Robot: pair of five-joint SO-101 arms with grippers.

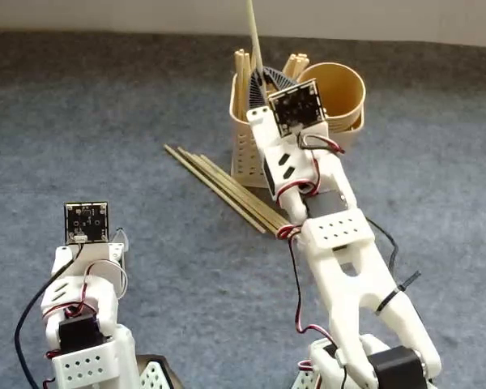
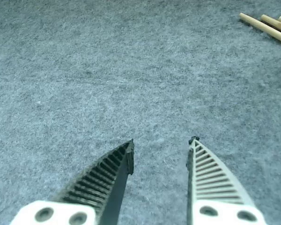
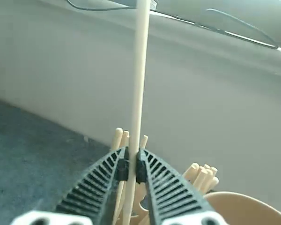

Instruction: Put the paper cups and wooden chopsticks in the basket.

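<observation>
The right jaws are clamping a single wooden chopstick (image 3: 140, 70), holding it upright directly above the cream perforated basket (image 1: 245, 158). The basket is carrying bundled chopsticks (image 1: 241, 73) standing on end. Nested paper cups (image 1: 336, 97) are lying tilted beside them, mouth facing upward and outward. On the grey felt bench (image 1: 105, 121), loose chopsticks (image 1: 223, 190) are lying just beside the basket, short of the right jaws and partly under that arm. The left jaws are standing apart, gripping nothing, over bare felt, with the loose chopsticks' tips well ahead of them.
</observation>
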